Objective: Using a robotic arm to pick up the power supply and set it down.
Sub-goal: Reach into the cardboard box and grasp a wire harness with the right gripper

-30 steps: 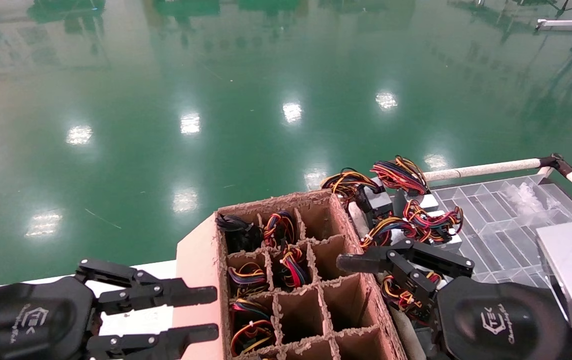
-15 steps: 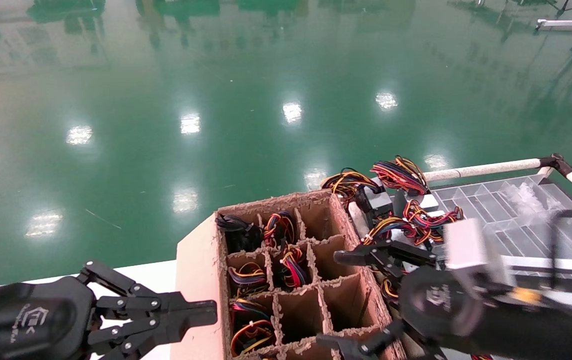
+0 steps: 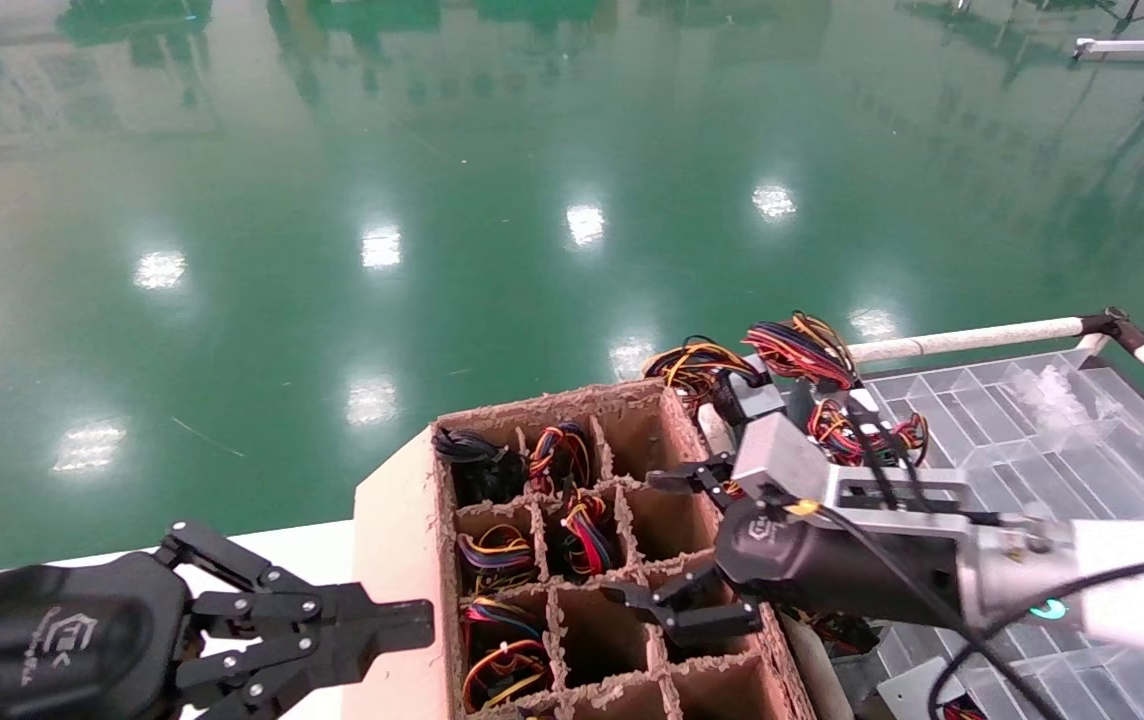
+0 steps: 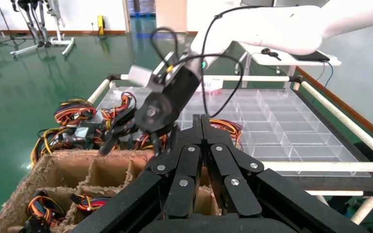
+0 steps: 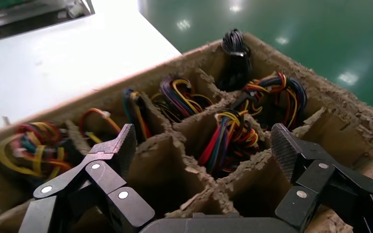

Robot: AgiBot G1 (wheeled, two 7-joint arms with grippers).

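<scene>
The right gripper (image 3: 677, 550) is being held with its jaws spread wide and empty over the right-hand cells of the cardboard grid box (image 3: 587, 560), its fingers (image 5: 119, 148) straddling a divider above empty cells. The power supplies (image 3: 767, 400) are lying in a tangled heap just beyond the box's far right corner, untouched. The left gripper (image 3: 402, 620) is being kept parked against the box's left wall, fingers pressed together.

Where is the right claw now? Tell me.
In the head view, the right claw hangs open over the cardboard box, above its empty right-hand cells, with the wire pile just beyond.
</scene>
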